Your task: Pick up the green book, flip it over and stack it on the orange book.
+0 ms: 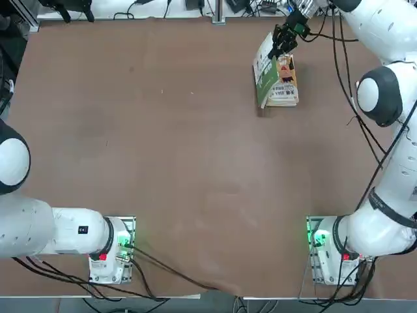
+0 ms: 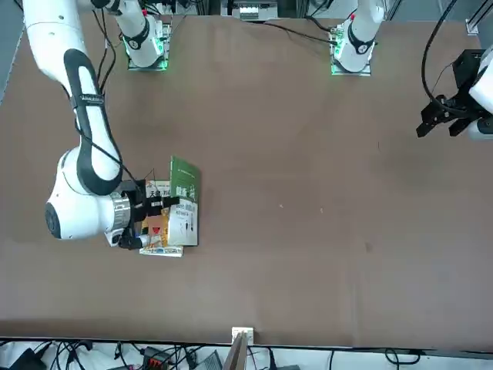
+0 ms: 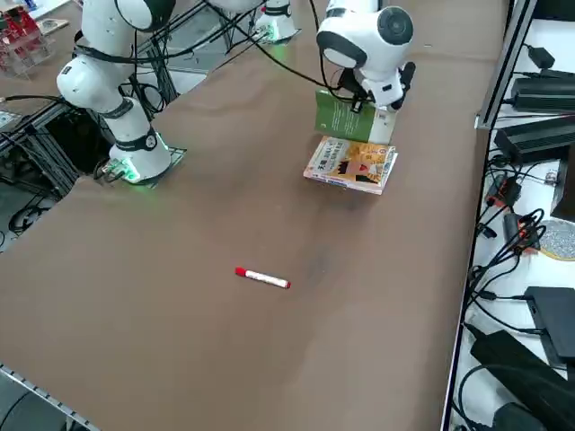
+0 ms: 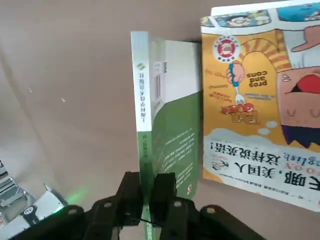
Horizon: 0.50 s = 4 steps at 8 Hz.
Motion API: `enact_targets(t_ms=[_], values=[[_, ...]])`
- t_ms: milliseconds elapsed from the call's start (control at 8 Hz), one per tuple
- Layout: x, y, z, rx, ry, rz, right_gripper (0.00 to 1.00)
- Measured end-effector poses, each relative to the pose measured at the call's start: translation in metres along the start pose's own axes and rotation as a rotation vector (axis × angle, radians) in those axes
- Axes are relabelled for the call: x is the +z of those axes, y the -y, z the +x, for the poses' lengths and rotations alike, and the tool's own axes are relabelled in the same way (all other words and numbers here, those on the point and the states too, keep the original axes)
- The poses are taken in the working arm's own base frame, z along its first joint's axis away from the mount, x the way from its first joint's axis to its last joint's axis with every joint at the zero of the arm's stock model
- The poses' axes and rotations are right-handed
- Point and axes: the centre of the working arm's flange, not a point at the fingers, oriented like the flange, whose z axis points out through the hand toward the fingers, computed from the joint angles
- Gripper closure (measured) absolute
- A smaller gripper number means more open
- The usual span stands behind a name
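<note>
I see my right gripper (image 4: 146,192) pinching the green book (image 4: 170,120) by its edge. The book stands tilted over the orange book (image 4: 257,100) on the table (image 1: 163,150).

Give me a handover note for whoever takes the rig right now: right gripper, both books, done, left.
Right gripper: shut on the green book, pinching one edge, at the table's far right by the robot's view.
Green book: lifted, held tilted on edge above and beside the orange book.
Orange book: flat on the table, cover up.
Done: pick-up; flip appears under way.
Left: finish the flip, lay the green book on the orange book, release.
Also: a red marker lies apart from the books.
</note>
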Motion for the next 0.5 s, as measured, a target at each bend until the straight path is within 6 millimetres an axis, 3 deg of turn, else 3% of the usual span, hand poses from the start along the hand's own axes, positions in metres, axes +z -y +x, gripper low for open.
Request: enact_targets(t_ms=[500], values=[[-0.0022,-0.0111,-0.0021,0.006,-0.044,-0.044,0.89]])
